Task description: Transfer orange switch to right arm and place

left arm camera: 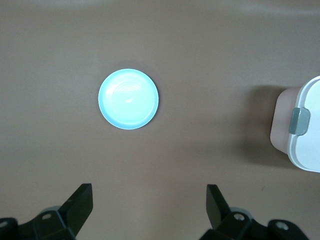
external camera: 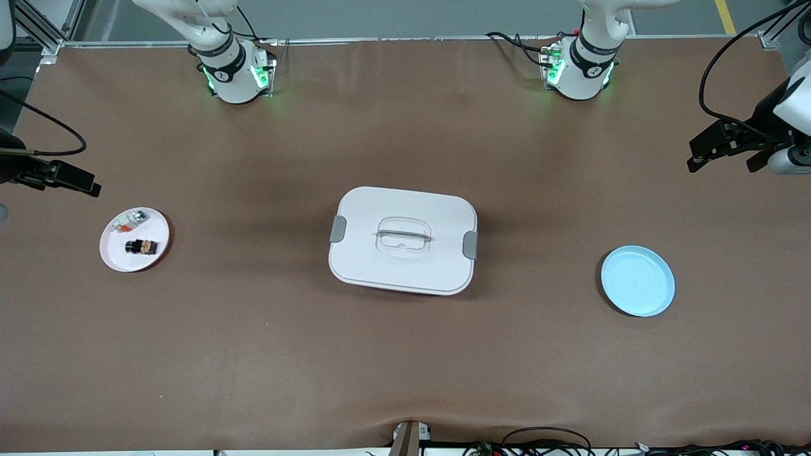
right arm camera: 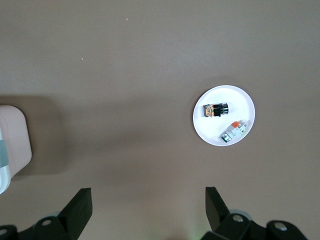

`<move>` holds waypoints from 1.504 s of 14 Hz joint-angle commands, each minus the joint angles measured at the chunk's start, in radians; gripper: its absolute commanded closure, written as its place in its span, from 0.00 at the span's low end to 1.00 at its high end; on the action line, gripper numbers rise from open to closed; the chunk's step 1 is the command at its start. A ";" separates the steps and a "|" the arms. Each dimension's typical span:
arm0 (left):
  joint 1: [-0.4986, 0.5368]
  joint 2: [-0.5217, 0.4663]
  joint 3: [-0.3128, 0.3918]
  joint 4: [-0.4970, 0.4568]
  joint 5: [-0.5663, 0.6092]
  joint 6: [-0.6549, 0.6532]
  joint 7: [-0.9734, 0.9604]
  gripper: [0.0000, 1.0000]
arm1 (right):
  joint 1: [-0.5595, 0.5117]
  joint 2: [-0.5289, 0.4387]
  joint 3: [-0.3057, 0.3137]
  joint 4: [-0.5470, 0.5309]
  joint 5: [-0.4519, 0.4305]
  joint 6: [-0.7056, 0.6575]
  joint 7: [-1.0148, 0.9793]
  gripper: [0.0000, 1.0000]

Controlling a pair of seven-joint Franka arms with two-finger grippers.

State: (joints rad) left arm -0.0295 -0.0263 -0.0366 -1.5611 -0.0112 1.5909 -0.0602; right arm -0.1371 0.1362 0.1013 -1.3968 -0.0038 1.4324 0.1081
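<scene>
From the front we saw the right gripper (external camera: 63, 177) raised at its own end of the table above the white plate (external camera: 114, 253), where the orange switch (external camera: 140, 246) lay beside a small white-grey part (external camera: 132, 220). The left gripper (external camera: 728, 149) hung at its end, near the blue plate (external camera: 637, 281). A white lidded box (external camera: 403, 239) sat between the plates.

In the left wrist view, the left gripper (left arm camera: 150, 205) pointed down, jaws apart, with the blue plate (left arm camera: 128, 99) below.

In the right wrist view, the right gripper (right arm camera: 148, 206) likewise stood open, with the orange switch (right arm camera: 215, 109) on the white plate (right arm camera: 210, 130) below.
</scene>
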 commanded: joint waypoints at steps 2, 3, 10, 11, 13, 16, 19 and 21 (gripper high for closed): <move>-0.003 -0.010 -0.006 0.021 0.008 -0.032 0.000 0.00 | -0.016 -0.036 -0.002 -0.004 0.030 -0.044 -0.086 0.00; -0.003 -0.010 -0.009 0.021 0.008 -0.037 0.000 0.00 | -0.015 -0.038 0.000 -0.004 0.028 -0.043 -0.106 0.00; -0.001 -0.010 -0.020 0.021 0.008 -0.040 -0.001 0.00 | -0.009 -0.052 0.000 -0.005 0.030 -0.029 -0.107 0.00; -0.001 -0.010 -0.020 0.021 0.008 -0.040 -0.001 0.00 | 0.014 -0.052 -0.011 -0.007 0.028 -0.027 -0.107 0.00; -0.003 -0.010 -0.020 0.021 0.008 -0.039 -0.001 0.00 | 0.088 -0.053 -0.084 -0.007 0.030 -0.018 -0.107 0.00; -0.003 -0.010 -0.020 0.021 0.008 -0.040 -0.001 0.00 | 0.111 -0.056 -0.100 -0.008 0.030 -0.012 -0.107 0.00; -0.001 -0.010 -0.020 0.021 0.008 -0.040 -0.001 0.00 | 0.120 -0.075 -0.104 -0.031 0.030 -0.004 -0.107 0.00; -0.001 -0.010 -0.022 0.021 0.008 -0.040 -0.001 0.00 | 0.119 -0.111 -0.106 -0.091 0.030 0.034 -0.107 0.00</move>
State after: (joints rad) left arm -0.0303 -0.0268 -0.0527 -1.5470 -0.0112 1.5701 -0.0602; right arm -0.0330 0.0874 0.0159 -1.4084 0.0064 1.4290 0.0099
